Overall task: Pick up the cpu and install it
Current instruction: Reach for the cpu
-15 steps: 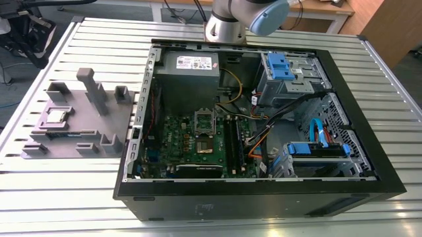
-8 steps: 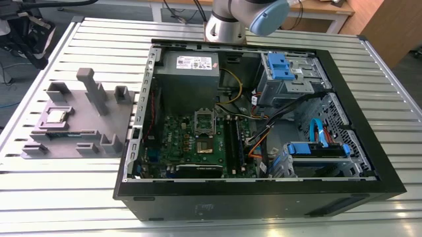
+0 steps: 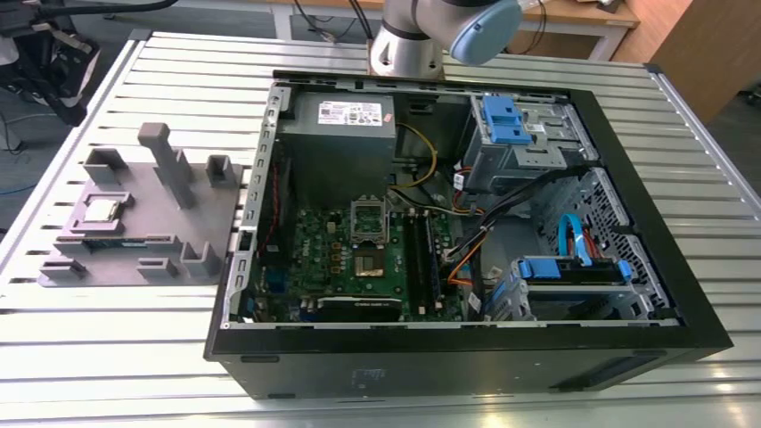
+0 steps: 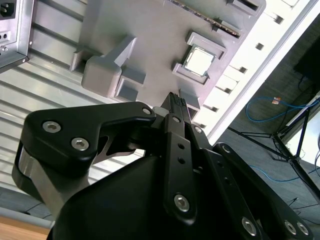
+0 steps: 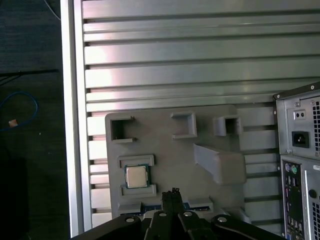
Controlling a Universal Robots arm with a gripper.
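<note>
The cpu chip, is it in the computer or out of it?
Out. The cpu lies flat in a little frame on the grey holder, beside the computer case.

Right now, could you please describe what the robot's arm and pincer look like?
The arm is a silver-grey metal tube with a light-blue joint cap. The pincer is matte black, built of angular linked bars joined by silver bolts, narrowing to slim tips.

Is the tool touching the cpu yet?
Apart. In the first wrist view, bare grey tray shows between the tool and the cpu.
</note>
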